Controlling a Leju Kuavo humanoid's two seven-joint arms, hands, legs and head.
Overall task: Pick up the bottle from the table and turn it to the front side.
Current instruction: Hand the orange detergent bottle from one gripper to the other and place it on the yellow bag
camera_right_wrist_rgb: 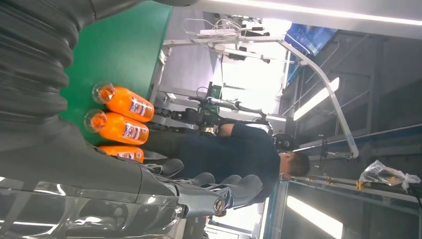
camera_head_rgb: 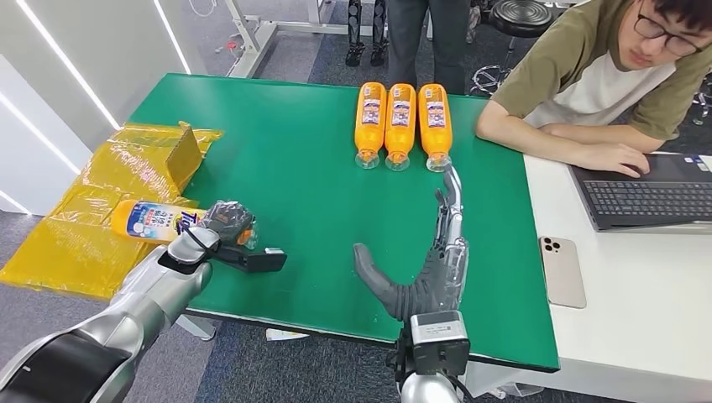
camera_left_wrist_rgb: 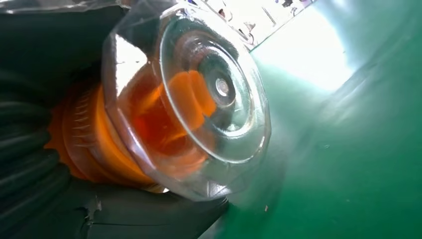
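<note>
The left hand (camera_head_rgb: 225, 225) grips the bottle (camera_head_rgb: 155, 221) near its cap at the lower left of the head view, over the yellow-wrapped package — turned carelessly, it could slip and drop. The right hand (camera_head_rgb: 428, 252) hovers open — holding nothing.

Both arms are silver metal with a smooth, polished sheen, darkening to a black section near the left shoulder. The left robot hand (camera_head_rgb: 225, 225) has dark grey fingers, with a black block jutting from the wrist. The right robot hand (camera_head_rgb: 428, 256) has a thick matte grey thumb and glossy, metallic-grey fingers. A boxy silver camera housing sits at its wrist. A grey ribbed cover wraps each wrist.
</note>
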